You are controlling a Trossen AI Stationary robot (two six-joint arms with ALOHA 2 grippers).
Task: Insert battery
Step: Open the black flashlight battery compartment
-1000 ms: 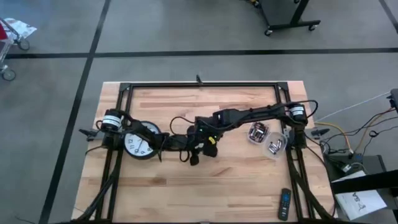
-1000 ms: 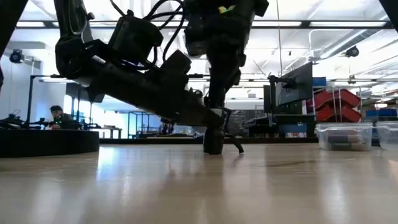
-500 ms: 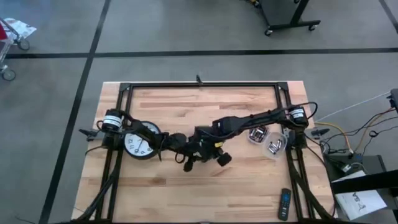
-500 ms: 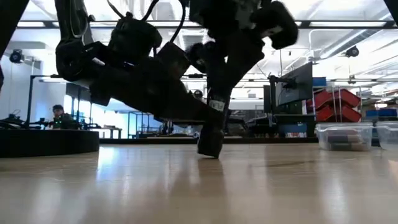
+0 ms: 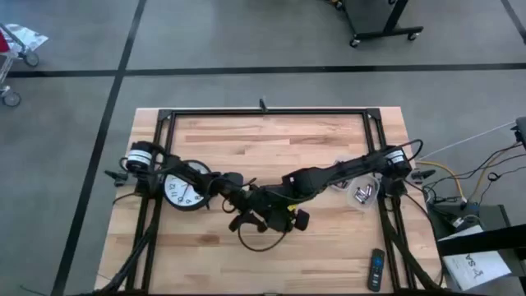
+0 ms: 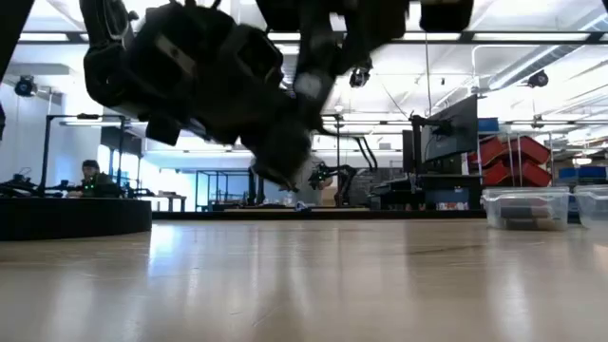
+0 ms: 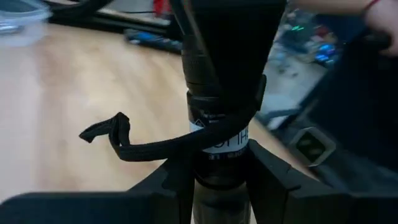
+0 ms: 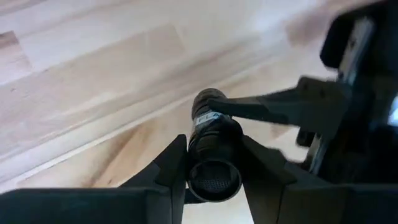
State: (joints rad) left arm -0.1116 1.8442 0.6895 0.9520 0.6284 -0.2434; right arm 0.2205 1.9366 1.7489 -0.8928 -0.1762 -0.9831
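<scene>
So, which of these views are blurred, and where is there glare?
Low view: both arms smear with motion blur, and the table reflects the ceiling lights. Left wrist view: the background is out of focus. Right wrist view: the flashlight is fairly sharp, the wood bright.

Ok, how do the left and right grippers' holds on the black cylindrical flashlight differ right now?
The left gripper clamps the black cylindrical flashlight by its white label band, where the black strap loops round. The right gripper clamps it beside a round end. The left one's fingers point along the body, while the right one's flank that end. Both are shut on the same flashlight.
</scene>
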